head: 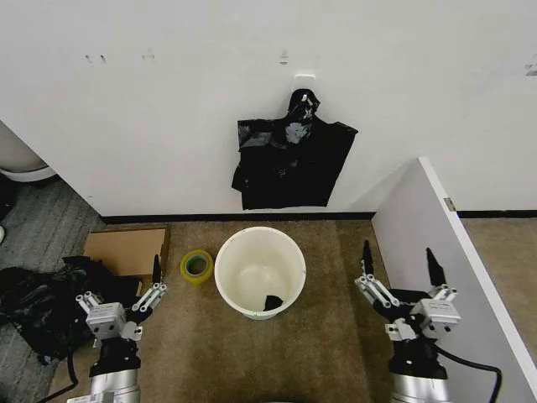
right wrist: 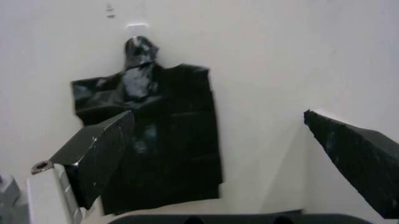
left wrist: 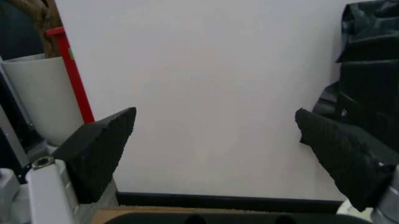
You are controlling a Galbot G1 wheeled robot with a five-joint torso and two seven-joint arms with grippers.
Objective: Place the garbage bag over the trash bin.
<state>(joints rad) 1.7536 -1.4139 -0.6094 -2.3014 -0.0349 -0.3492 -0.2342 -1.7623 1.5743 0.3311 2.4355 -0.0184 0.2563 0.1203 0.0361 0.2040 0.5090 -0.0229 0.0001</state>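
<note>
The trash bin (head: 259, 273), round and cream-white, stands open on the brown carpet in front of the wall, with a small black scrap (head: 273, 302) on its bottom. The garbage bag as a single sheet is out of view. A bunch of flat black bags (head: 291, 164) hangs from a wall hook above the bin, and the same bunch (right wrist: 149, 140) shows in the right wrist view. My left gripper (head: 145, 281) is open, high and left of the bin. To the right of the bin, my right gripper (head: 398, 262) is open too. Both hold nothing.
A yellow tape roll (head: 196, 266) lies just left of the bin, beside a flat cardboard box (head: 126, 250). A lumpy black heap (head: 38, 306) fills the floor at far left. A white partition (head: 419, 227) walls off the right side.
</note>
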